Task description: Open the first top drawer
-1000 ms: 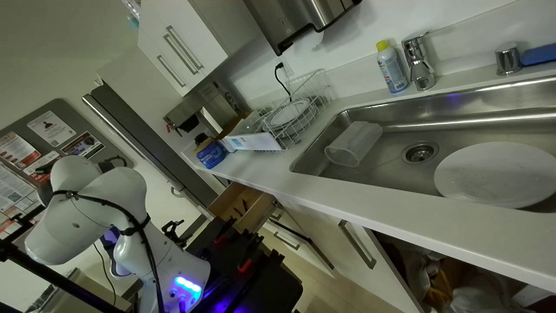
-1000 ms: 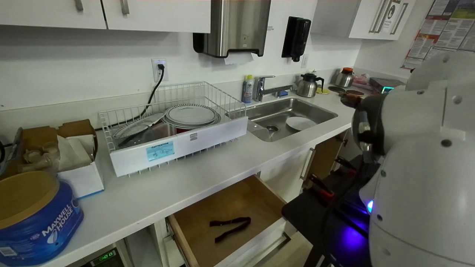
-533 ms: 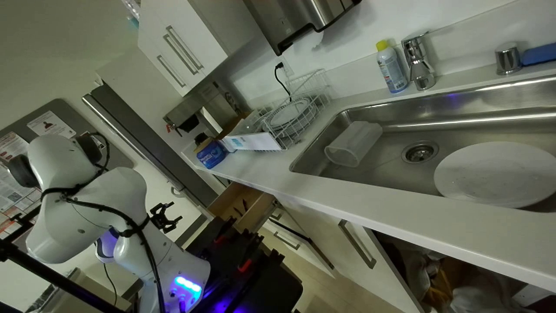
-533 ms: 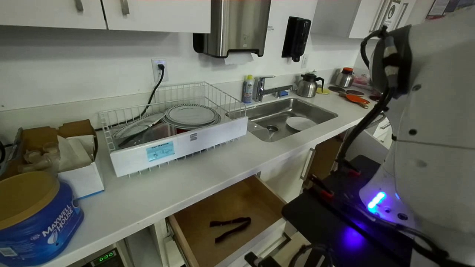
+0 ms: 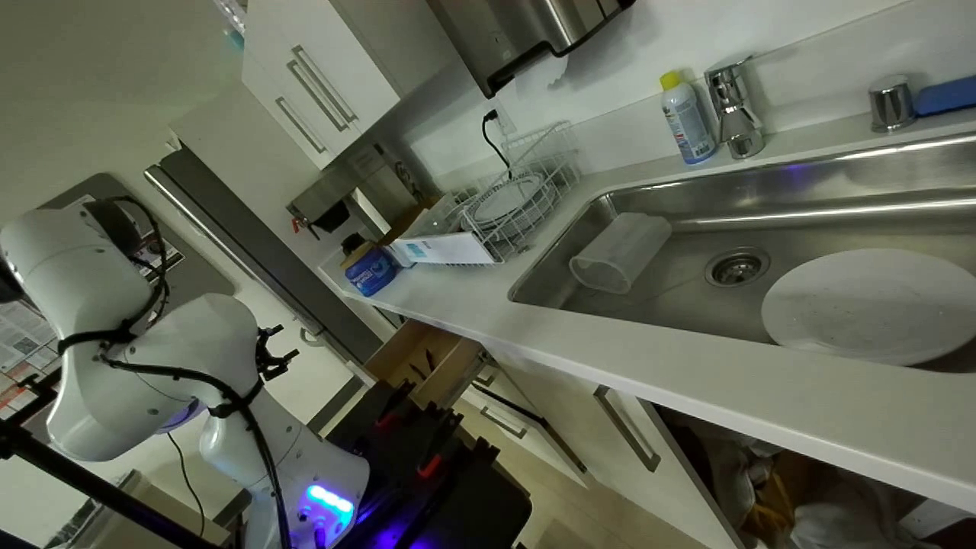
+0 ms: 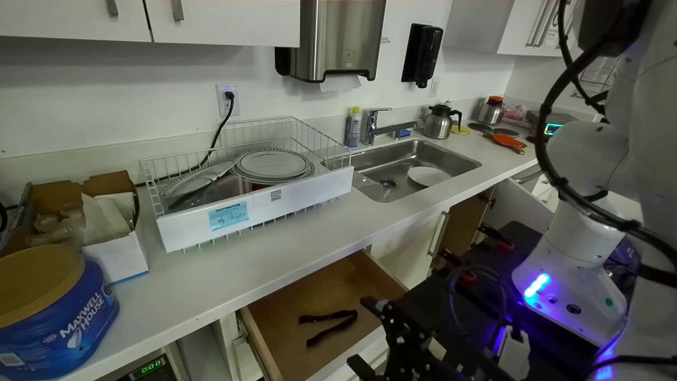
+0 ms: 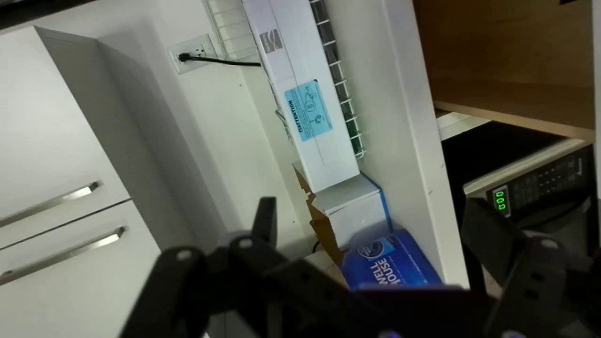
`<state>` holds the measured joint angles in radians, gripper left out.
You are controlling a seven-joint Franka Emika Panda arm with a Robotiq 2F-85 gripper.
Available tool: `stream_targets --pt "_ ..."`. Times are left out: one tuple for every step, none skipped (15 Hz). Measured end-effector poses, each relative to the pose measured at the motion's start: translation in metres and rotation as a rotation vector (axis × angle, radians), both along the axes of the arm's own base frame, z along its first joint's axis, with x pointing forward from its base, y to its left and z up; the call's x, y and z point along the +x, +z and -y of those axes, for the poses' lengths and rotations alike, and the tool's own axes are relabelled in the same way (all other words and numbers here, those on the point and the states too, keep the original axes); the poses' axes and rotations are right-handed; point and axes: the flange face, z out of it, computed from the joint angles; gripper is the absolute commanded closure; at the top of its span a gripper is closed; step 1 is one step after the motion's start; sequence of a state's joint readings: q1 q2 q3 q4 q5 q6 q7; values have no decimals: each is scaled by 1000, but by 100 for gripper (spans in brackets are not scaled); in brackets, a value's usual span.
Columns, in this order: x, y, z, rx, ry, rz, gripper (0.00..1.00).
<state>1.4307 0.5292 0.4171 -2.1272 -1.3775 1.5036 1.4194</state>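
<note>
While poised in mid-air, spreads wide as a black two-fingered hand [image 7: 372,215], with fingertips [image 7: 266,218] far apart in the wrist view and only air between. Overlaps, in an exterior view, the front corner of the shallow, white-fronted, wood-lined top drawer [image 6: 328,288], standing open directly beneath the flat white bench [image 6: 264,259]; hangs visibly apart from it in an exterior view taking in a tall dark-grey panel [image 5: 267,255]. Displays a slim, dark, V-shaped object [image 6: 349,315] whole on the drawer's wooden floor in an exterior view; reduces it to dark strips in an exterior view containing that panel. Bares more of a silver-edged black appliance [image 7: 540,178] with green digits [image 7: 501,200], below the bench, in the wrist view. Includes a stainless-steel sink [image 5: 686,313], with a round white plate [image 5: 877,305] inside, in both exterior views only.
</note>
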Motion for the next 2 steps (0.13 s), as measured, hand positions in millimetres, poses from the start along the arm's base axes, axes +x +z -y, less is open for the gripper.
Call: stream_targets --pt "0 10 3 11 -11 -2 0" --pt "-1 19 6 20 -22 -4 0"
